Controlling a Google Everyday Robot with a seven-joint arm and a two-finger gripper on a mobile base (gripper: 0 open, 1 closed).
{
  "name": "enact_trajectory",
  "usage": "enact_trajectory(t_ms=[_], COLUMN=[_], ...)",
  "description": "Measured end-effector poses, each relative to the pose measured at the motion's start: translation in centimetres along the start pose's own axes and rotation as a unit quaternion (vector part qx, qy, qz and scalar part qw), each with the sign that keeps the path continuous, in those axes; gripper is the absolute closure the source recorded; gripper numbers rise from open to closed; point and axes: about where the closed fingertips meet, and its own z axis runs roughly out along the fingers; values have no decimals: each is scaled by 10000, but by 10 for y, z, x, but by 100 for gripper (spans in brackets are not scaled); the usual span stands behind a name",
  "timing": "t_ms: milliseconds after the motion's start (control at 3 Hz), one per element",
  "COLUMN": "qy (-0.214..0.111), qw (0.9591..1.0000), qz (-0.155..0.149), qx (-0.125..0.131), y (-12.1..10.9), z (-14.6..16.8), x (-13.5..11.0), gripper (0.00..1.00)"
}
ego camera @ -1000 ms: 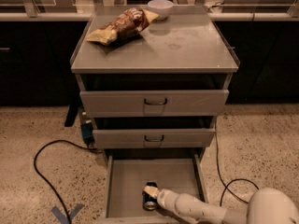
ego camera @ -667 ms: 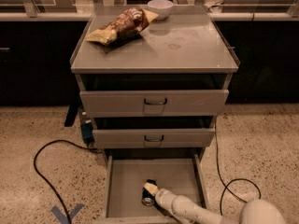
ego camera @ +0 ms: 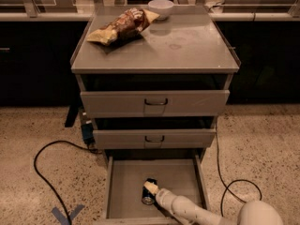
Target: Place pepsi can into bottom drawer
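A robot's pale arm [ego camera: 187, 209] reached from the lower right into the open bottom drawer [ego camera: 123, 184] of a grey metal cabinet [ego camera: 187, 46], its gripper [ego camera: 150, 187] set against the upper end of a small dark soda can [ego camera: 148, 198]. The can sat inside the drawer, near the middle of the grey floor and apart from both side walls. A silver end showed on the side toward the drawer's front. Whether the gripper pinched the can or merely touched it could not be told, and no logo or lettering on the can could be read.

Above, the middle drawer [ego camera: 187, 138] and the top drawer [ego camera: 197, 102], each with a dark loop handle, stood slightly pulled out.

On the cabinet's top, a crumpled chip bag [ego camera: 123, 26] in yellow and brown lay at the back left, its printing too small to read. A white bowl [ego camera: 161, 7] stood just beside it at the back edge.

On the speckled floor, a black cable [ego camera: 40, 168] looped to the left of the cabinet toward a small blue object [ego camera: 87, 131] at the cabinet's left side. A second cable [ego camera: 225, 182] curled on the right. A cross of blue tape [ego camera: 65, 214] marked the floor at the lower left.
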Motion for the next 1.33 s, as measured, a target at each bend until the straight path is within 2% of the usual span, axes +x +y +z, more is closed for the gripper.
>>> enact_trajectory(t_ms=[333, 1333], qy=[0, 0], qw=[10000, 10000], qz=[0, 0], qx=[0, 0], y=[0, 0], z=[0, 0], x=[0, 0], gripper=[82, 12])
